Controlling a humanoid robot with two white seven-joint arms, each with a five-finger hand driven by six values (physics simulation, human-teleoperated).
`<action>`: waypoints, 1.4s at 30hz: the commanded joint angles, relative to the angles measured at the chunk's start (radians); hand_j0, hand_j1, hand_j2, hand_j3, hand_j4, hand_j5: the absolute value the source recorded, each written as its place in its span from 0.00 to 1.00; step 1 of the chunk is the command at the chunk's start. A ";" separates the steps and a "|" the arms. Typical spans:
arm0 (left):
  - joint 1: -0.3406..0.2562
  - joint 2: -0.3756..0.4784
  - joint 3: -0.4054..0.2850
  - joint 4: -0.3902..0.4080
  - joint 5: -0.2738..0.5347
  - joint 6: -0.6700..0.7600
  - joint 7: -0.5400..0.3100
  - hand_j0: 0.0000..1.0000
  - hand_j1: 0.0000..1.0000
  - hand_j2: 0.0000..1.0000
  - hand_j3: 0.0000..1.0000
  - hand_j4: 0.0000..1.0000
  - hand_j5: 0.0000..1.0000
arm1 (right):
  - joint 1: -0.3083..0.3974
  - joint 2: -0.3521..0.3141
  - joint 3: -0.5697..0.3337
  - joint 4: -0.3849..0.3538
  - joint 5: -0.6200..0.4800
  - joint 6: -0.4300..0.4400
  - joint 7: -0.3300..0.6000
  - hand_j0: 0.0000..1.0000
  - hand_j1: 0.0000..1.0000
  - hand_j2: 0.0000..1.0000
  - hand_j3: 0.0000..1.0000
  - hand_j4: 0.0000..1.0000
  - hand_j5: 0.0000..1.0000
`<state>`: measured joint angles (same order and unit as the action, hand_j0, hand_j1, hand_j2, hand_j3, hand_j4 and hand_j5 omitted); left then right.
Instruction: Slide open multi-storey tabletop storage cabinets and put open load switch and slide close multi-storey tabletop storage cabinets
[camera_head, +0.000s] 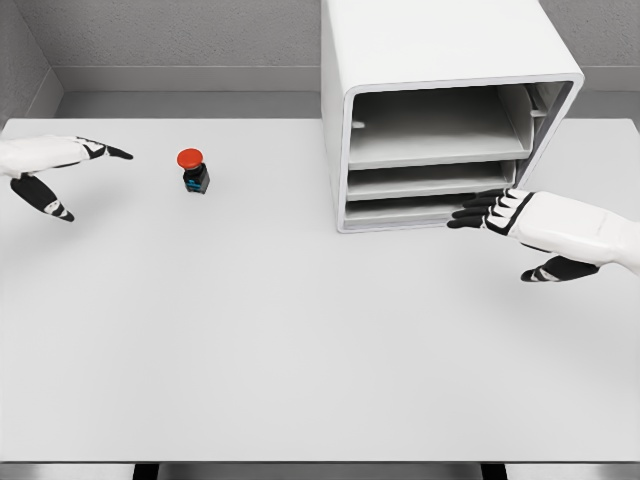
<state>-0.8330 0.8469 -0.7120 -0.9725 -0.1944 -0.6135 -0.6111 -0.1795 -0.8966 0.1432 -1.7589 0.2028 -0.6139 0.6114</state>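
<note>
A white multi-storey storage cabinet (440, 60) stands at the back right of the table, its front facing me with three shallow drawers or shelves stacked inside. The load switch (193, 171), a small black body with a red round button on top, stands upright left of the cabinet. My right hand (500, 215) reaches in from the right, fingers stretched out and spread, fingertips (462, 217) at the front edge of the lowest drawer, thumb hanging below. My left hand (60, 170) hovers at the far left edge, fingers spread, well left of the switch and holding nothing.
The white table (300, 350) spans the view, its front edge near the bottom. A grey wall runs behind the cabinet.
</note>
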 joint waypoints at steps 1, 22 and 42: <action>-0.002 0.000 0.000 0.000 0.004 0.003 0.000 1.00 1.00 1.00 1.00 1.00 1.00 | 0.002 -0.002 0.001 -0.001 -0.006 0.003 0.000 1.00 1.00 1.00 1.00 1.00 1.00; -0.245 -0.425 -0.063 0.291 -0.249 0.003 0.000 1.00 1.00 1.00 1.00 1.00 1.00 | -0.314 0.056 0.245 0.062 0.076 0.068 0.000 1.00 1.00 1.00 1.00 1.00 1.00; -0.222 -0.405 -0.101 0.293 -0.270 0.003 0.000 0.83 0.83 0.83 0.83 0.83 0.83 | -0.528 0.136 0.447 0.315 0.124 0.137 0.000 1.00 1.00 1.00 1.00 1.00 1.00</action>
<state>-1.0554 0.4409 -0.8149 -0.6794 -0.4686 -0.6136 -0.6113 -0.7102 -0.7616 0.5715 -1.4477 0.3248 -0.4838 0.6113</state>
